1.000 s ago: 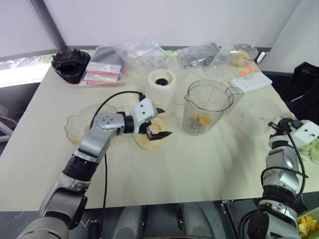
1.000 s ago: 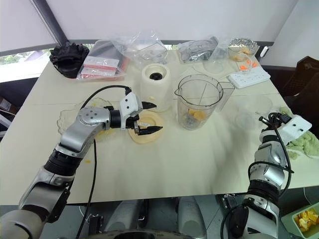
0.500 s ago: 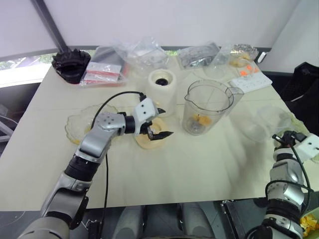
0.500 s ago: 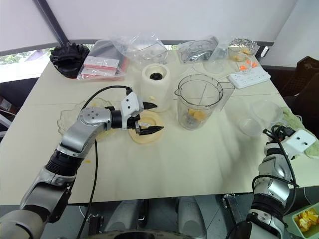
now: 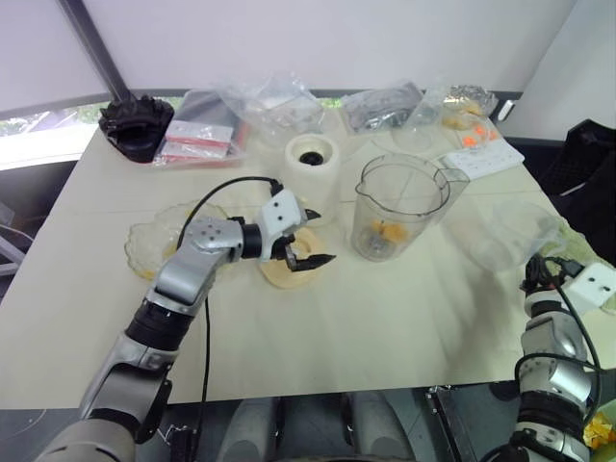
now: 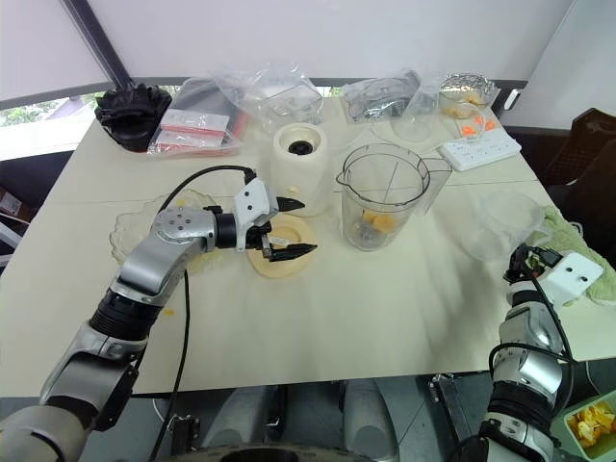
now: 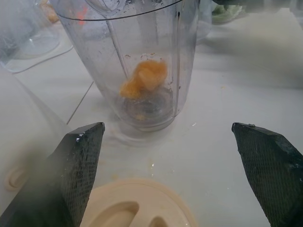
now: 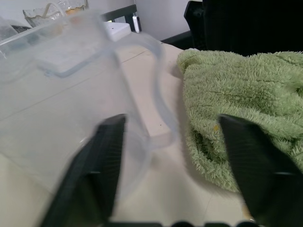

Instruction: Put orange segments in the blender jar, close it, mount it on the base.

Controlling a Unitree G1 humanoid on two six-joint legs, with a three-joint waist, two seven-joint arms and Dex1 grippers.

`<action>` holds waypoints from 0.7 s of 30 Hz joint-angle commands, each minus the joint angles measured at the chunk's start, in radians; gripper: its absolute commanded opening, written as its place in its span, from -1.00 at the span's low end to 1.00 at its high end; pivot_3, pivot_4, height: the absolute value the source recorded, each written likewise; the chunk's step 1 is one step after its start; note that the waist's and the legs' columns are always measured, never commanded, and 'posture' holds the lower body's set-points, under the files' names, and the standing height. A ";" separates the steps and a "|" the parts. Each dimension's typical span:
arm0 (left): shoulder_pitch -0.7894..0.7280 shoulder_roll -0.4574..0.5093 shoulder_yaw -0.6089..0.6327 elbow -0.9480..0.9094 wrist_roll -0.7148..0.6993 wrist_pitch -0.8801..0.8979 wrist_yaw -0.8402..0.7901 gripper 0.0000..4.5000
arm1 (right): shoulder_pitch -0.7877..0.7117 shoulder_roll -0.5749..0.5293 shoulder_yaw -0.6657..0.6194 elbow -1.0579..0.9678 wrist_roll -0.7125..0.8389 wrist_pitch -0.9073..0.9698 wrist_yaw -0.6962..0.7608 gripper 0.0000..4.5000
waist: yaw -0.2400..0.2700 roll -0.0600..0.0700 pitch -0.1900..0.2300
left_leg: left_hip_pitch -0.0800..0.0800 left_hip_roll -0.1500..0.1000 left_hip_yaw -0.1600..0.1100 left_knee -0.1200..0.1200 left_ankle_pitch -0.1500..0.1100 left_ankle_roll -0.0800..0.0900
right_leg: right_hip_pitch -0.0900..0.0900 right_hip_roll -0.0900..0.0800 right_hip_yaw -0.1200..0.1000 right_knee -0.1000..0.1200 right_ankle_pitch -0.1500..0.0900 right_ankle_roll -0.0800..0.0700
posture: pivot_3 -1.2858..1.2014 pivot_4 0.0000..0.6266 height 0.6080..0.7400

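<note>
Blender jar point(image 6: 383, 195) upright near the middle of the desk point(image 6: 385, 308), lidless, with orange segments point(image 7: 144, 78) lying at the bottom over the dark blade hub. Base point(image 6: 300, 166) just beside the jar, toward the robot's left and a little farther back, black socket facing up. Flat cream lid point(image 6: 280, 258) on the desk in front of the base. Left end effector point(image 6: 285, 228) poised over the lid, pointing toward the jar, fingers point(image 7: 80, 161) spread wide with nothing between them. Right end effector point(image 8: 175, 170) near the desk's right edge, fingers apart and gripping nothing, beside a frosted measuring jug point(image 6: 500, 223) that appears tilted and blurred in the right wrist view. Green towel point(image 8: 241, 99) just past that jug at the edge of the desk. Clear glass dish point(image 5: 159, 241) under the left arm. White power strip point(image 6: 478, 149), plastic bags point(image 6: 274, 91) and a black ridged object point(image 6: 133, 106) along the far side
</note>
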 commanded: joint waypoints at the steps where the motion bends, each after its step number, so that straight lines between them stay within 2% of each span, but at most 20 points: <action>1: -0.024 -0.003 0.002 -0.013 0.006 -0.020 -0.001 1.00 | 0.029 -0.016 -0.012 -0.068 -0.001 -0.003 -0.010 0.48 | 0.000 0.000 0.000 | 0.000 0.000 0.000 0.000 0.000 0.000 | 0.000 0.000 0.000 0.000 0.000 0.000 | 0.03 -0.52 1.00; 10: -0.020 -0.008 0.002 -0.012 0.007 -0.023 -0.001 1.00 | 0.201 0.023 -0.026 -0.278 0.034 0.061 -0.029 0.48 | 0.003 0.000 0.000 | 0.000 0.000 -0.001 0.000 0.000 0.000 | 0.000 0.000 0.000 0.000 -0.001 -0.002 | 0.03 -0.52 1.00; 13: -0.021 -0.008 0.002 -0.008 0.007 -0.024 -0.005 1.00 | 0.297 0.029 -0.018 -0.415 0.048 0.115 -0.017 0.48 | 0.004 0.002 -0.001 | 0.000 0.001 -0.001 0.000 0.000 0.000 | 0.000 0.000 0.000 0.000 -0.001 -0.002 | 0.03 -0.52 1.00; 16: -0.042 0.007 0.011 0.043 0.018 -0.049 -0.020 1.00 | 0.432 -0.008 -0.014 -0.630 0.111 0.223 0.048 0.48 | 0.006 0.004 -0.002 | 0.000 0.001 -0.001 -0.001 0.000 0.000 | 0.000 0.000 0.000 0.000 -0.002 -0.002 | 0.03 -0.52 1.00; 21: -0.113 0.029 0.016 0.171 0.044 -0.093 -0.045 1.00 | 0.520 -0.106 -0.078 -0.838 0.269 0.402 0.111 0.48 | 0.006 0.004 -0.002 | 0.000 0.001 -0.001 0.003 0.000 0.000 | 0.001 -0.001 0.000 0.001 -0.002 -0.001 | 0.03 -0.52 1.00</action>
